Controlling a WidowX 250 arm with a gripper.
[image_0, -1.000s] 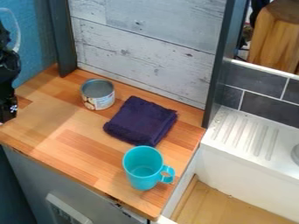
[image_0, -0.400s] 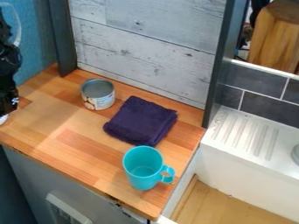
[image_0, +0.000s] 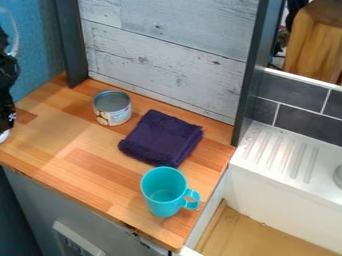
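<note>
At the left edge of the frame you have the black two-finger gripper (image_0: 7, 117), partly cut off; you cannot tell whether it is open or shut. A small white shape (image_0: 4, 135) shows at its lower end, too cropped to name. Nearest to the right, well apart from your gripper, an open silver metal can with a printed label (image_0: 112, 111) stands upright, left of centre on the wooden counter (image_0: 57, 142). Next, near the centre, lies a folded dark purple cloth (image_0: 161, 137). Below it, at lower centre, stands an upright turquoise mug (image_0: 162, 197), handle pointing right.
</note>
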